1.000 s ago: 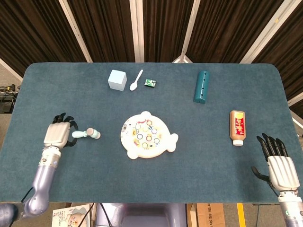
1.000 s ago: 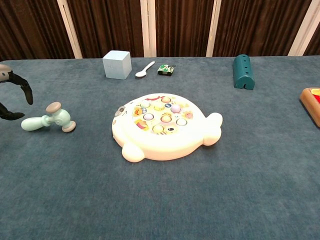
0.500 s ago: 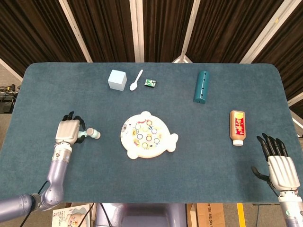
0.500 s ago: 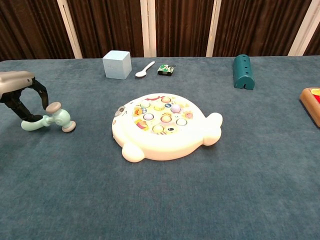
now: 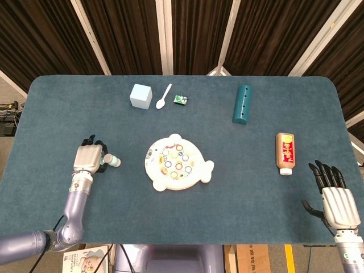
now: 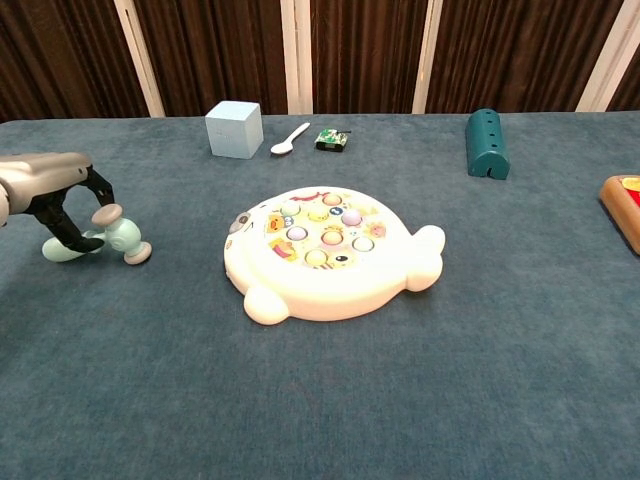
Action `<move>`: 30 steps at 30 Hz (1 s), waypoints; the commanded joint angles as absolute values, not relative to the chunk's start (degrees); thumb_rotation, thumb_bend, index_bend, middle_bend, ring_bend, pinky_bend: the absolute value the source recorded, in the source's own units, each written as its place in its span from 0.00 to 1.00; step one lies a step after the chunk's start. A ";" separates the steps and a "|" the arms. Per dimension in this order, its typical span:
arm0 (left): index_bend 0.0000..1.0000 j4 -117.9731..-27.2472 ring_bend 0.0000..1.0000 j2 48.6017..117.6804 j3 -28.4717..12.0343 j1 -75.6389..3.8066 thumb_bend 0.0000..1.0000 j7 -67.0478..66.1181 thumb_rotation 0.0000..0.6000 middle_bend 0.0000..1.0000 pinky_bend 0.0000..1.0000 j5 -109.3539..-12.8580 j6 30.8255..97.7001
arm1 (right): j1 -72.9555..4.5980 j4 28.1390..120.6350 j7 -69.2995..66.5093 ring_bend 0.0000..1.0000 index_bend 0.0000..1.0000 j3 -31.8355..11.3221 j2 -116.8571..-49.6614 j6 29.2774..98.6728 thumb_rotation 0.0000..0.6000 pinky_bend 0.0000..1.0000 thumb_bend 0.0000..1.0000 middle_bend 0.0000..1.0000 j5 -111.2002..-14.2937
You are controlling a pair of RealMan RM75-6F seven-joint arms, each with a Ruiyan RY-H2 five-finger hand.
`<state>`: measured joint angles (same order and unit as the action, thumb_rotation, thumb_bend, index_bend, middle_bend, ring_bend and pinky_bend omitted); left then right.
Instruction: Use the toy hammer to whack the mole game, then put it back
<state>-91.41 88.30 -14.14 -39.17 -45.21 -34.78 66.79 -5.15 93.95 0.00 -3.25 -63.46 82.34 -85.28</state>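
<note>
1. We note the left hand at the left edge of the chest view, now directly over the handle of the toy hammer. A second ago it stood off to the left of the handle; half a second ago it was just reaching it.
2. Its fingers curl down around the pale green handle and appear to touch it. We cannot tell whether the grip is firmly closed; the hammer still lies flat on the blue surface, where it was before.
3. In the head view the same left hand covers the handle, and only the hammer's head shows, poking out to its right.
4. The mole game sits centre frame, to the right of the hammer and well apart from it. It has not moved.
5. The right hand rests at the lower right of the head view, fingers spread and holding nothing, unchanged across the frames.
6. Our reading: the approach is over and the grasp is in progress. Lifting, whacking and returning the hammer all remain to be done.
7. The next move, we judge, calls for a secure closure on the handle before any lift; the handle is short and round, so it could roll or slip out of a loose hold.
8. Bystanders at the top of the frame: a pale cube, a white spoon, a teal block. A bottle lies at right.
</note>
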 commanded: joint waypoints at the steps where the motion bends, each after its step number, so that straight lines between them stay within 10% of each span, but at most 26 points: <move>1: 0.48 -91.05 0.04 88.62 -13.88 -39.45 0.48 -45.34 1.00 0.23 0.11 -34.59 66.96 | -5.17 93.96 -0.07 0.00 0.00 -3.25 -63.45 82.30 1.00 0.00 0.25 0.00 -85.27; 30: 0.55 -89.53 0.05 89.87 -12.60 -41.23 0.54 -44.46 1.00 0.26 0.12 -32.67 66.93 | -5.09 94.21 -0.20 0.00 0.00 -3.30 -63.32 82.29 1.00 0.00 0.25 0.00 -84.87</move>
<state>-89.51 89.88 -12.62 -41.22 -44.49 -32.64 66.91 -5.09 94.21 -0.21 -3.30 -63.32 82.28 -84.86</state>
